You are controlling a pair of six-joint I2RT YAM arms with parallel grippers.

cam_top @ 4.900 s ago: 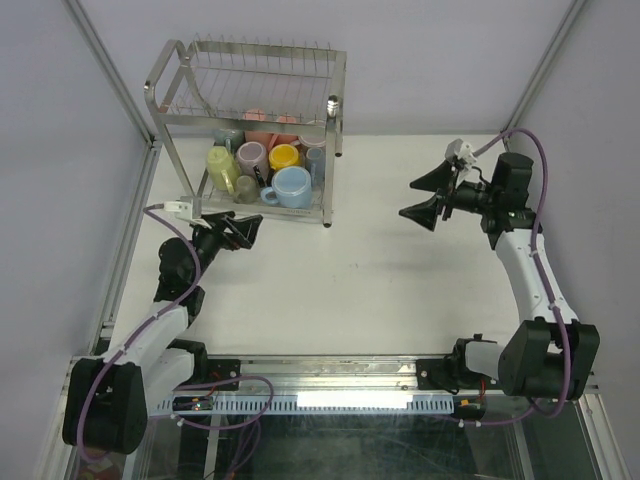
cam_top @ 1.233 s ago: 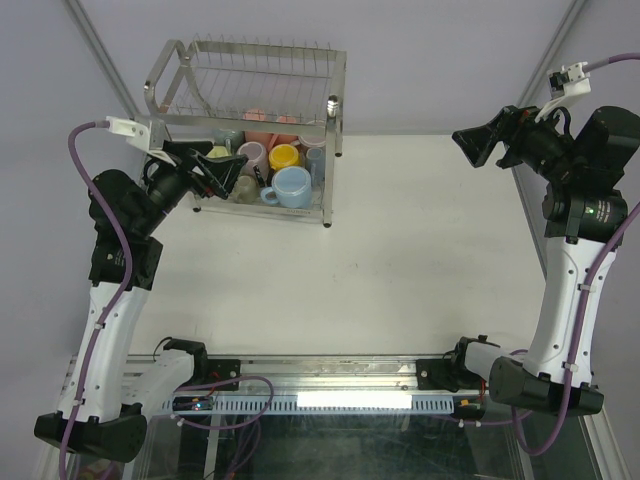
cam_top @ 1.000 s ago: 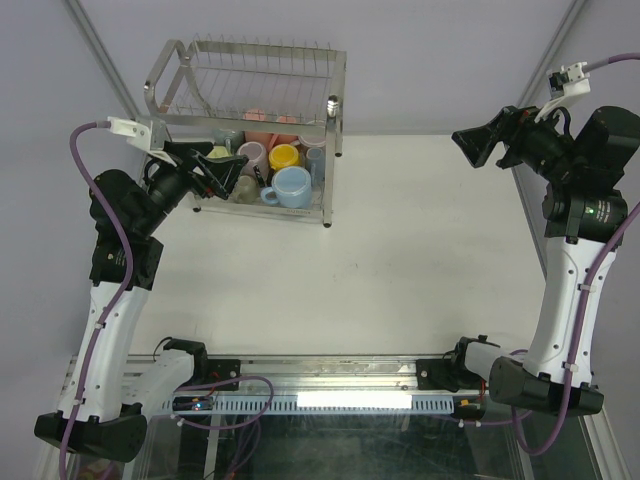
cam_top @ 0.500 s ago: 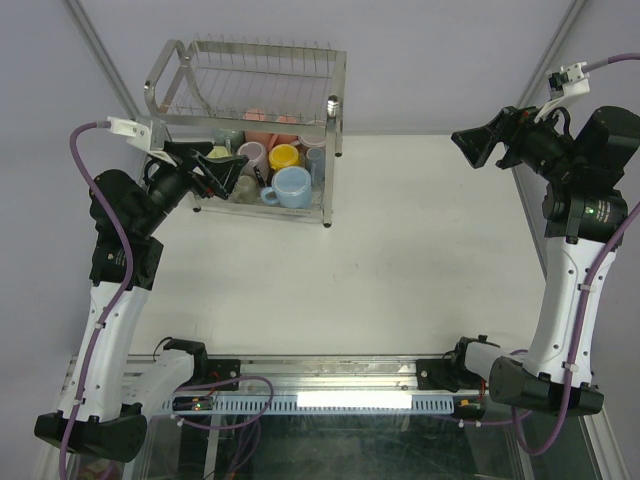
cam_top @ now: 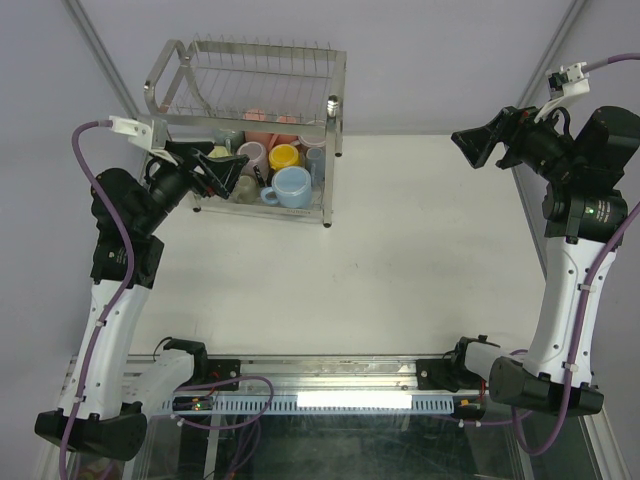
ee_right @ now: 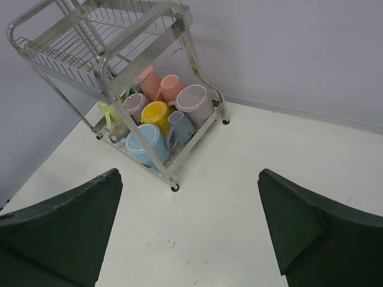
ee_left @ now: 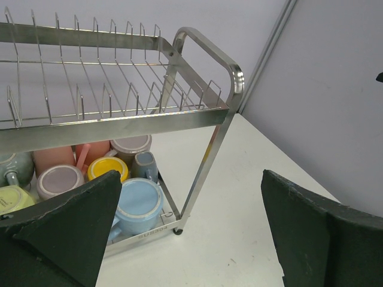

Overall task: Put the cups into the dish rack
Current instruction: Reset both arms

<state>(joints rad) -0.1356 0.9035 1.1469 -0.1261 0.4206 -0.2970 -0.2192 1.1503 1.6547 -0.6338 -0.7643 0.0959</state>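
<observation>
Cups (cam_top: 292, 186) in rack (ee_left: 119, 127), prob. all; claws (cam_top: 215, 166) (cam_top: 483, 147) open.

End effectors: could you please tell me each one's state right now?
Left black two-finger end effector: open, holding nothing.
Right black two-finger end effector: open, holding nothing.

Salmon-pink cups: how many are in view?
2 salmon-pink cups, side by side at the back of the dish rack's lower shelf; others may hide behind the frame.
</observation>
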